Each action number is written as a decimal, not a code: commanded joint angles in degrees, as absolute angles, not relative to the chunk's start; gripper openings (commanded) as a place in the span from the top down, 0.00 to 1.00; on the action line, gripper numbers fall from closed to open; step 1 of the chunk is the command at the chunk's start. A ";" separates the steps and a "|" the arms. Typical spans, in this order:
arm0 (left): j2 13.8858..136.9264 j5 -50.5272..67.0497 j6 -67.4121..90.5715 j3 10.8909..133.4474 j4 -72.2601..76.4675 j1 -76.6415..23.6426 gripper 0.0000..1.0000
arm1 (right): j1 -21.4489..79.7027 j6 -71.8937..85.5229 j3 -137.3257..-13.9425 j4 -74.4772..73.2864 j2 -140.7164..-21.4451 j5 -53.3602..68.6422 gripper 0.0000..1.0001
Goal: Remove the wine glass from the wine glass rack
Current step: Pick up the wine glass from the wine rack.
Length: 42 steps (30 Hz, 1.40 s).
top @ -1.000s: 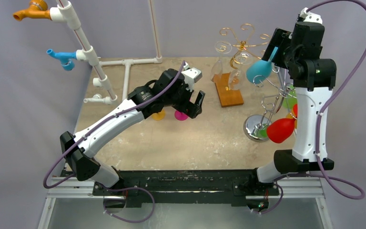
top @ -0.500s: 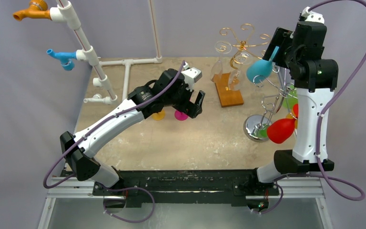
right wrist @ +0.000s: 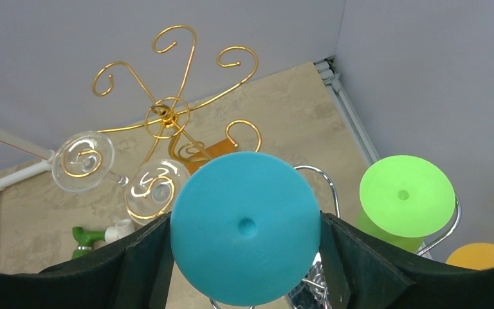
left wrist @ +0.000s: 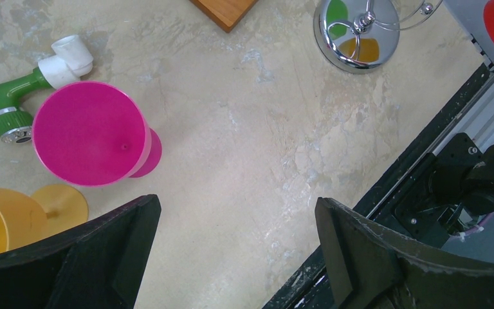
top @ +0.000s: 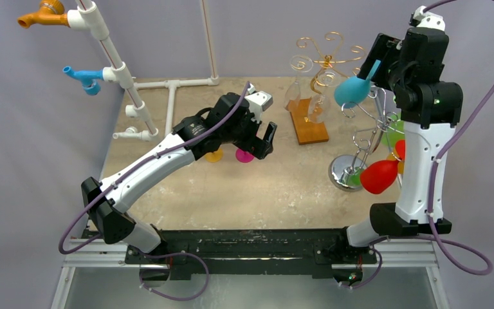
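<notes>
At 6 o'clock the black rail [top: 251, 248] carrying both arm bases runs along the near edge of the table [left wrist: 251, 161]. The mottled stone-look surface just beyond it gives open room through the centre. The left gripper [left wrist: 231, 219] hangs over mid-table, jaws spread wide and holding nothing. One pink glass [left wrist: 93, 132], one yellow glass [left wrist: 13, 215] and one green pipe fitting [left wrist: 13, 103] lie just beside it toward 9 o'clock. At 3 o'clock, near the right edge and crowded against the right arm, the wine glass rack [top: 343, 172] stands on its chrome base. One red glass [top: 378, 175], one green glass [right wrist: 405, 196] and one orange glass [right wrist: 482, 256] show on it. Toward 1 o'clock the right gripper [right wrist: 244, 225] is clamped on the foot of the teal wine glass [top: 350, 91], raised beside the rack's top loops; contact there cannot be told. At 12 o'clock the gold rack [right wrist: 167, 116] on a wooden base [top: 310, 129] carries two clear glasses [right wrist: 83, 161]. At 10 o'clock a white pipe frame [top: 112, 58] bears one orange fitting [top: 42, 16] and one blue fitting [top: 80, 76]. A grey backdrop [top: 264, 26] closes the far side.
</notes>
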State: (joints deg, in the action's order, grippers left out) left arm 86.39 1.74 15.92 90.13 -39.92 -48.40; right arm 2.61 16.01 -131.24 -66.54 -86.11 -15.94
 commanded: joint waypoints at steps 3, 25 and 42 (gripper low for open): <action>86.79 1.80 17.14 92.20 -37.47 -48.36 0.00 | 2.55 14.96 -133.59 -66.82 -84.22 -18.22 0.49; 87.71 2.37 17.56 92.29 -36.80 -48.39 0.00 | 2.54 15.02 -134.03 -67.06 -83.23 -19.32 0.48; 87.23 1.76 17.67 91.85 -36.70 -48.34 0.00 | 2.55 15.45 -135.06 -65.14 -83.23 -19.42 0.48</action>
State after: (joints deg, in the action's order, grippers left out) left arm 87.48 1.76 16.97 90.21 -38.68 -48.40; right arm 2.61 16.03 -132.53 -67.11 -84.95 -16.60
